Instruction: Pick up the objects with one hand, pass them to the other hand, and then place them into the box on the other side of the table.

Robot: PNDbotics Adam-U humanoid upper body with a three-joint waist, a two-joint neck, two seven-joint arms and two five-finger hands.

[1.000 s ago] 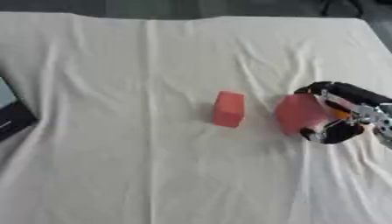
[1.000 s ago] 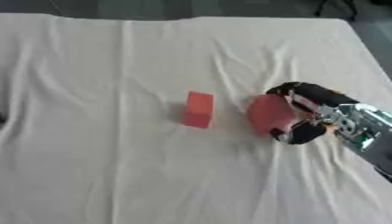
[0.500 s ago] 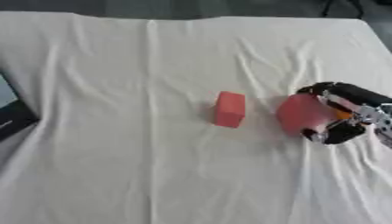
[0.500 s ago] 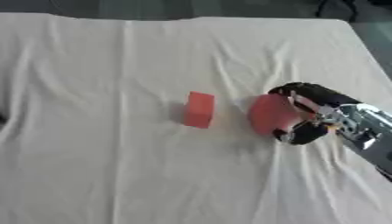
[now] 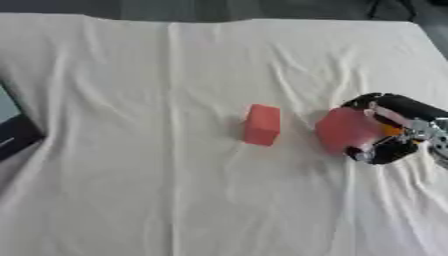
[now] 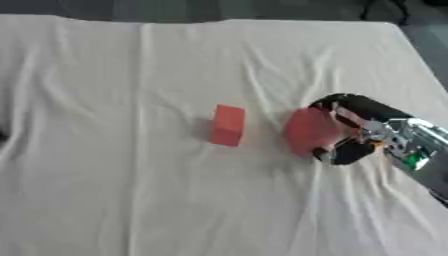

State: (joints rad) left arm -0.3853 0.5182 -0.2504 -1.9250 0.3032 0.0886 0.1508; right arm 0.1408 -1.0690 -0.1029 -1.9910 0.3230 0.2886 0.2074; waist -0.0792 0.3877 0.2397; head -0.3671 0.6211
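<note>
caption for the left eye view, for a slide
Right hand curled round a red object on the white cloth; a red block stands apart to its left.

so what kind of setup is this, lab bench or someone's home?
Looks like a staged test table, probably a lab: a wrinkled white cloth covers it, with only two red blocks, one free and one in the right hand, plus a dark box at the left edge.

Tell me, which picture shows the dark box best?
The left eye view: the dark box sticks in at the left edge, its corner on the white cloth. The right eye view shows only a tiny dark bit at its left edge.
</note>
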